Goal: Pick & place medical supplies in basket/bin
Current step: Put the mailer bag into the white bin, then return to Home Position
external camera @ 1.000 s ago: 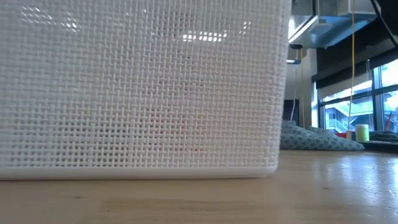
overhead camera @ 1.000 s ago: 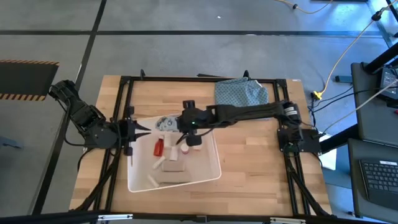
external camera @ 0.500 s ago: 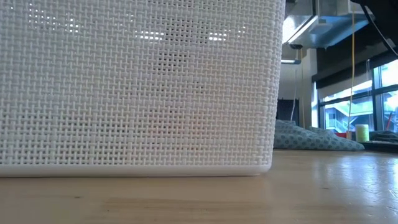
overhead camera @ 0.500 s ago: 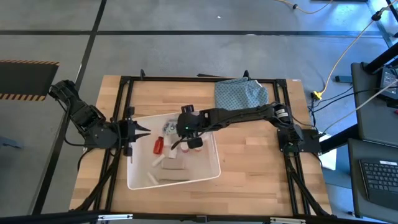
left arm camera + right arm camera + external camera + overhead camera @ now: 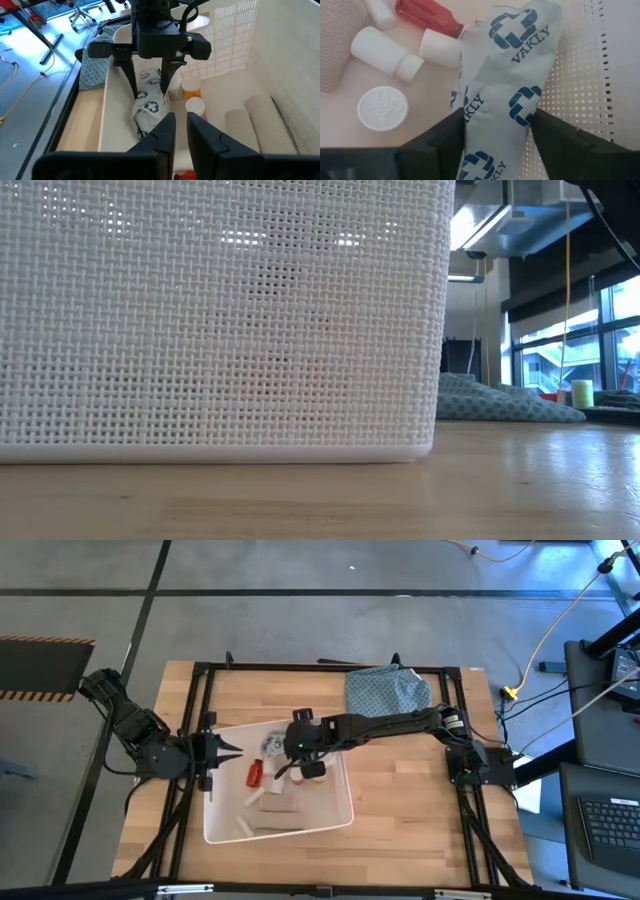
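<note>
— Where is the packet (image 5: 505,90) found?

— It is seen inside the white bin (image 5: 330,818), by the far wall, set between the fingers of the right gripper (image 5: 148,89). The fingers are parted at either side of it; whether they are pressing it cannot be told.

— Can any writing be read?

— "VAKLY" is printed on the packet in dark blue, beside ring-shaped cross marks.

— What else is lying in the bin?

— A red bottle (image 5: 427,15), white bottles (image 5: 387,51), a round white cap (image 5: 383,108) and rolled bandages (image 5: 265,117) are seen on its floor.

— And the left gripper (image 5: 177,131)?

— It is held over the bin's left side, pointed inward, its jaws drawn nearly together with a narrow gap and nothing between them.

— The surface and room?

— A pale wooden table (image 5: 420,810) edged by a black frame is seen, on a grey floor. A blue-green cloth (image 5: 388,690) is bunched at the far edge. In the low view, most is blocked by the bin's woven wall (image 5: 220,320); windows are visible beyond.
</note>
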